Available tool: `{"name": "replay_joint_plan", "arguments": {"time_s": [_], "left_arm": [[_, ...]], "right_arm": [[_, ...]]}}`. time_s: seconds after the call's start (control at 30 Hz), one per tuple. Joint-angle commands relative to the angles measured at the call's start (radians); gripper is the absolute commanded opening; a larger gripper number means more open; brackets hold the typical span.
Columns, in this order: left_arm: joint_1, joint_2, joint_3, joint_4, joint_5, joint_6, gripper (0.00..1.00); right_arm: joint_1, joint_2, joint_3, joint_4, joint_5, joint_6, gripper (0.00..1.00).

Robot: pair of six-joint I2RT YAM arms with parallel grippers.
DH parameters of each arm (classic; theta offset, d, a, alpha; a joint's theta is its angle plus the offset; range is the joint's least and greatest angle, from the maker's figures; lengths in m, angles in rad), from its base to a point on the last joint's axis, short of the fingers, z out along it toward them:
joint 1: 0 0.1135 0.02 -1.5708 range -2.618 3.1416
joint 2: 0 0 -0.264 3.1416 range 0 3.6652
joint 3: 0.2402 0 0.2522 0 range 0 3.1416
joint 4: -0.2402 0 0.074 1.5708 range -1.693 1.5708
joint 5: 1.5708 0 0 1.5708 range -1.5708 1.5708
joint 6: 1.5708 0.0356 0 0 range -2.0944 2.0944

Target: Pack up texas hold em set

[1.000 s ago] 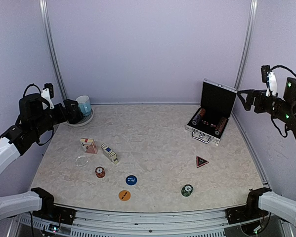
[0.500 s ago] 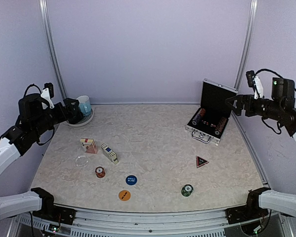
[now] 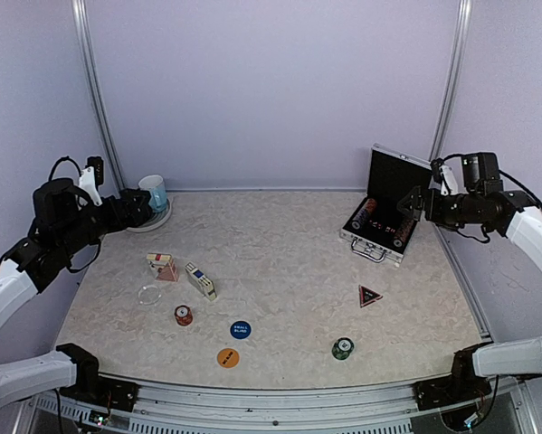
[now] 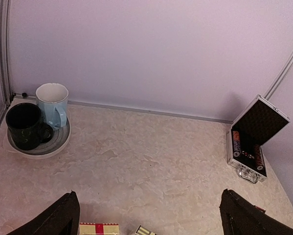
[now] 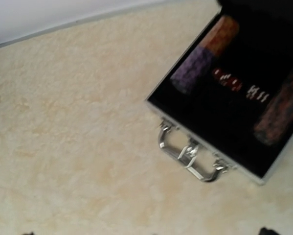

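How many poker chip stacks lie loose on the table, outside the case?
2. A red stack sits left of the blue button. A green stack sits front-right, nearer than the triangular marker. Others could hide behind the card decks.

The case (image 5: 205,122) is blurred, lid cut off; blue button (image 3: 241,330) lettering seems unreadable.

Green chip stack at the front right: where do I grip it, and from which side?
Take the small green poker chip stack across its round edge, low enough to catch every chip, coming straight down from above. It sits flat, a short cylinder with nothing close beside it on the beige table, so any jaw angle should work. The open right gripper looks nearer.
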Motion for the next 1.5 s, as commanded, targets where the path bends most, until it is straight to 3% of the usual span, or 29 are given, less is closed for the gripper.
{"name": "replay_joint_plan", "arguments": {"time_s": [0.0,0.17,0.57,0.9,1.47], "left_arm": [[0.001,0.001,-0.006,0.029,0.032,0.014,0.99],[0.001,0.009,-0.007,0.019,0.036,0.012,0.99],[0.002,0.016,-0.001,-0.005,0.014,0.012,0.99],[0.013,0.022,-0.002,-0.007,0.020,0.011,0.99],[0.037,0.028,-0.004,-0.006,0.027,0.006,0.99]], "right_arm": [[0.009,0.054,-0.025,0.054,-0.092,0.059,0.99],[0.010,0.081,-0.054,0.104,0.001,0.074,0.99],[0.097,0.253,-0.012,0.150,0.058,0.079,0.99],[0.237,0.506,0.165,0.143,0.181,0.063,0.99],[0.262,0.899,0.503,0.103,0.234,0.044,0.99]]}}
